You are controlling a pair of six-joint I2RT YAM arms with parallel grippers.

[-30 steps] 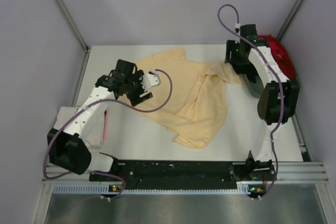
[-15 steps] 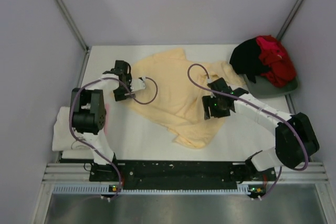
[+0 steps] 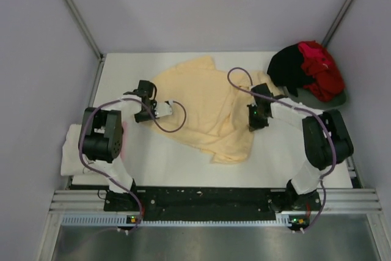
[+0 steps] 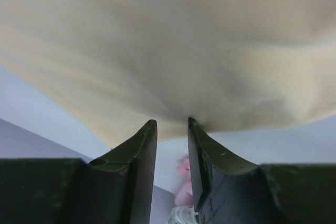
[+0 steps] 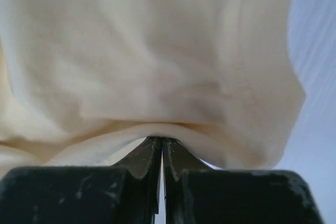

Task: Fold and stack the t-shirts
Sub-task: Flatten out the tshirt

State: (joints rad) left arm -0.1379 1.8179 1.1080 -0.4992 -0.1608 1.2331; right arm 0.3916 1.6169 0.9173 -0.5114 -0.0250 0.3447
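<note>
Several t-shirts, two robot arms, one table

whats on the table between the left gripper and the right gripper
The pale yellow t-shirt fills the stretch from left gripper to right gripper, crumpled; the top view shows it.

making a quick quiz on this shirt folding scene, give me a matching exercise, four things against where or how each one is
Things:
1 pale yellow t-shirt
2 red t-shirt
3 black t-shirt
4 right gripper

Place or state:
a shut on yellow cloth
b far right corner, outer side
c spread across the middle
d far right corner, side toward the centre

Pairs: 1-c, 2-b, 3-d, 4-a
</note>
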